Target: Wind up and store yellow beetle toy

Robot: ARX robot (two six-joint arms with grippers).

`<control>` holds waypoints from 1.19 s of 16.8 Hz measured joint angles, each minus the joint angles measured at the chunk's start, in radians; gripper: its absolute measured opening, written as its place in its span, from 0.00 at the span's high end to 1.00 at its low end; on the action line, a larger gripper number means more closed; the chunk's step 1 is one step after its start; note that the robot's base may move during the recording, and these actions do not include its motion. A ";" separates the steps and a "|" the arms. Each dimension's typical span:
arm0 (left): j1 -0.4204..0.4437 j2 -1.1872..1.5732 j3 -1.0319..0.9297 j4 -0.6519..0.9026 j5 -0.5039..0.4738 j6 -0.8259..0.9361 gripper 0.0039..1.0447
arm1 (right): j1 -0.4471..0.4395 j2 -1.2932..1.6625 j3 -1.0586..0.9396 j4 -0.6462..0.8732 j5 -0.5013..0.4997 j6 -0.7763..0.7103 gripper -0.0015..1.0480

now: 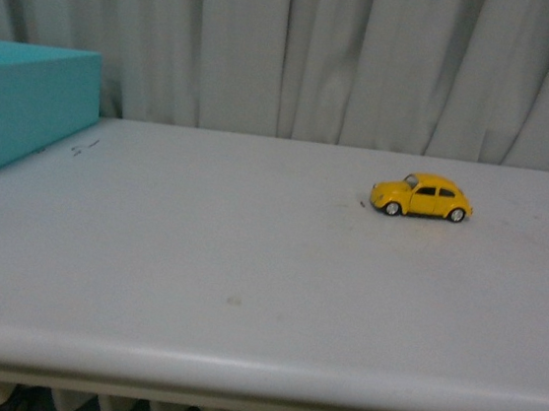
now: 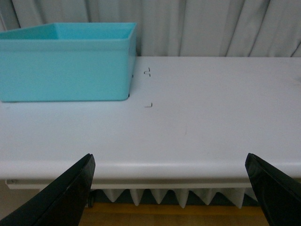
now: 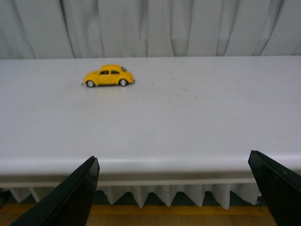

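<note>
Yellow beetle toy (image 1: 421,196), one; box (image 1: 28,108), one

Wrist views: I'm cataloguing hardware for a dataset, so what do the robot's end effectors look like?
The left end effector and right end effector look alike: each shows two plain black fingers, broad and wedge-shaped, tapering to a narrow tip. No cables, markings or arm links show, and the front view shows neither arm.
</note>
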 joint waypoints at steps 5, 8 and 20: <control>0.000 0.000 0.000 -0.001 -0.001 0.000 0.06 | 0.000 0.000 0.000 0.002 -0.001 0.000 0.06; 0.000 0.000 0.000 -0.002 0.001 0.000 0.06 | 0.000 0.000 0.000 0.002 0.000 0.000 0.06; 0.000 0.000 0.000 0.000 -0.001 0.000 0.06 | 0.000 0.000 0.000 0.002 -0.001 0.003 0.06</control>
